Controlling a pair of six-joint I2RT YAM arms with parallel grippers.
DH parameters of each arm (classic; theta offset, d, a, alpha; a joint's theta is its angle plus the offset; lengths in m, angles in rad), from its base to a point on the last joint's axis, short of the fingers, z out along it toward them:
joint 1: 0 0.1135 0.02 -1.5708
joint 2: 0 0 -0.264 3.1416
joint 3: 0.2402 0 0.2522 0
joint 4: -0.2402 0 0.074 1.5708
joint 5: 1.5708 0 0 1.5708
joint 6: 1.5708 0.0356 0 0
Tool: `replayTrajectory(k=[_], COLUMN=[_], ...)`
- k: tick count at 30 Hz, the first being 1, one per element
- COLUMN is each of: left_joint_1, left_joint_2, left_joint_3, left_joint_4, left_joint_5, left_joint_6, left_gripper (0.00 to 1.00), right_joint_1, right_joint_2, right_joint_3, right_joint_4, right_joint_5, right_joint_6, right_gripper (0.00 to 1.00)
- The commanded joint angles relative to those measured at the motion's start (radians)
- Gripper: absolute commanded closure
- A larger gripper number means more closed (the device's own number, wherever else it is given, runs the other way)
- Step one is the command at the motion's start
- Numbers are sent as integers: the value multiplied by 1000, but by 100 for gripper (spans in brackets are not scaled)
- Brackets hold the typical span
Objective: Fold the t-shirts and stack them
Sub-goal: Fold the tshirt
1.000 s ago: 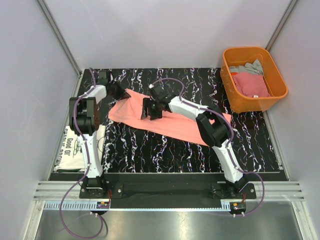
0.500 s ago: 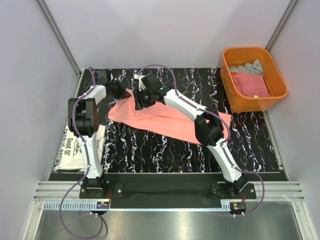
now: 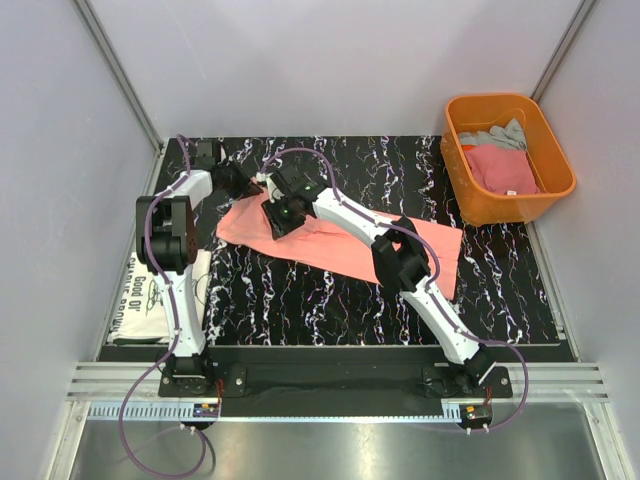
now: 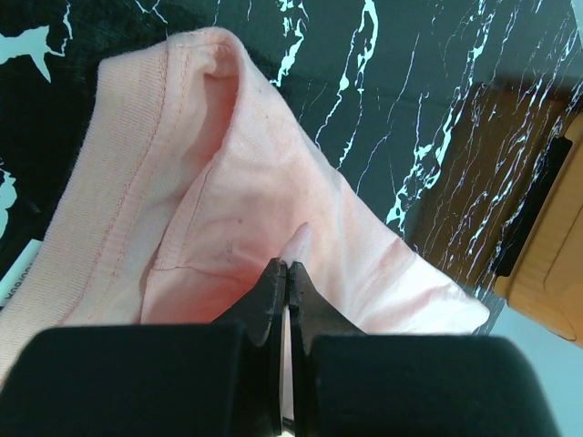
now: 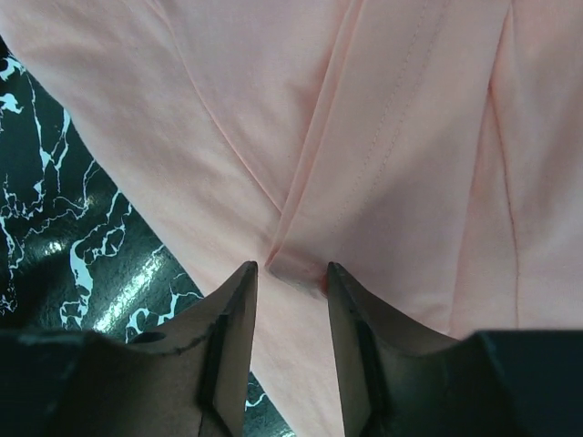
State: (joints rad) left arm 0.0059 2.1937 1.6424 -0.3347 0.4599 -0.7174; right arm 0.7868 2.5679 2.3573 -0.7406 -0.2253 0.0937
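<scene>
The soft salmon-pink cloth t-shirt lies spread across the black, white-veined worktop. The left pincer is clamped tight on a pinch of its cloth near the ribbed collar. The right pincer stands partly open, tips astride a raised fold.

We look down on a table whose top is black, veined with white like marble, and glossy enough to catch soft glints. Plain pale grey walls close it in: a back wall, a left wall and a right wall, joined at the far corners by slanting aluminium struts. An orange tub sits at the table's far right corner. Along the near edge runs a ribbed aluminium rail, and below it a brushed metal surface. The light is even and casts only faint shadows.
</scene>
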Motion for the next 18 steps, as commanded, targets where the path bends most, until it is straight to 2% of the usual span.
replayTrajectory(k=[1,7,9,13,15,18], left_joint_1=[-1,0,2,2,2,3], left_joint_2=[-35,-32,-31,-26,-23,-25], left_joint_3=[2,2,2,2,4,0], left_joint_4=[37,39,37,42,46,48], left_joint_5=[26,29,31,34,37,37], left_joint_6=[-10,-14,-19,-28,-33,-34], left_gripper=[100,100,100,100,100,100], right_joint_1=[15,22,25,29,32,34], right_joint_2=[-20,3,8,35,43,54], right_joint_3=[17,19,17,17,19,28], right_joint_4=[-3,-3,-3,-11,-14,-19], right_joint_5=[23,15,23,63,93,124], right_joint_6=[-23,-15,-15,-11,-11,1], right_gripper=[57,57,54,53,54,64])
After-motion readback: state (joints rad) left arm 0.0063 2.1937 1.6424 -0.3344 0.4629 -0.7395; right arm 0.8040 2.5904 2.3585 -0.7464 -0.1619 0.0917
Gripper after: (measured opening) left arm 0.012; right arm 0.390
